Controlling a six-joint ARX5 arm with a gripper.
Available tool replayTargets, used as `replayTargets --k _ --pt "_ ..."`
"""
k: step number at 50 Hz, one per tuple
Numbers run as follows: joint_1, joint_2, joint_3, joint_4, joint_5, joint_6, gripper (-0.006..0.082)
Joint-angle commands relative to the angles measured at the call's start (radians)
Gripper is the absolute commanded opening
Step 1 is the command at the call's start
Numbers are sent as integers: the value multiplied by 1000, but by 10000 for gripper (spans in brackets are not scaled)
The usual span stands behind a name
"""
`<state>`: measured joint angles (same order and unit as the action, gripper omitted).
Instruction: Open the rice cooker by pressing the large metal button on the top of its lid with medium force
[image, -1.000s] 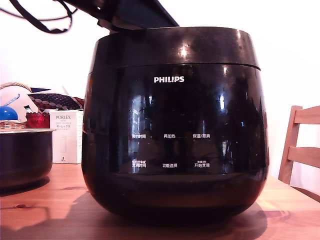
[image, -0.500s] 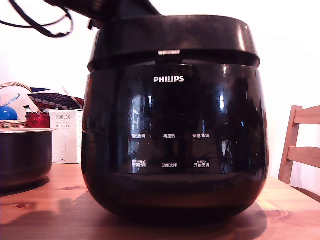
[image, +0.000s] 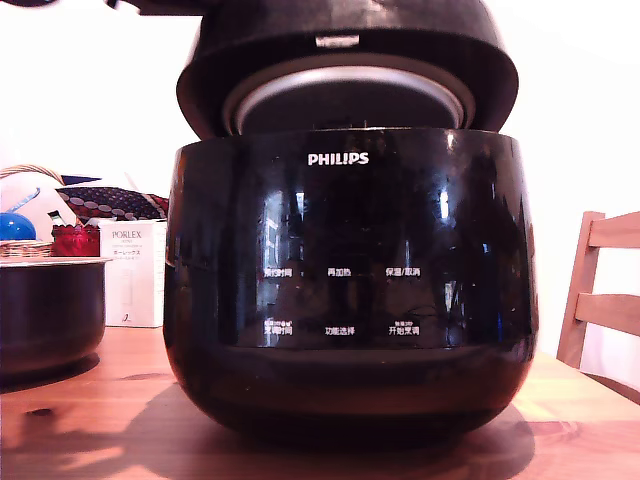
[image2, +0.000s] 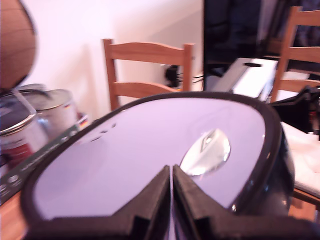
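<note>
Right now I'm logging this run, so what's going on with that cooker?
A robot arm is opening the rice cooker on a wooden table. The lid is lifted at the front, showing its silver metal plate. In the wrist view the gripper, fingers shut and empty, sits just above the lid top near the oval metal button. A smaller dark pot stands apart at the exterior view's left.

**Around the wooden table**

A dark pot (image: 48, 312) sits at the exterior view's left, with a white PORLEX box (image: 135, 272), a red jar (image: 76, 240) and a blue ball (image: 15, 226) behind it. A wooden chair (image: 600, 290) stands right.
</note>
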<state>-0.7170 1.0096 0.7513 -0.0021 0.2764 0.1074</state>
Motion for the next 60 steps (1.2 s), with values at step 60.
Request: replayTargets --k 60 --pt "380 -390 -27 -237 -237 32 -24"
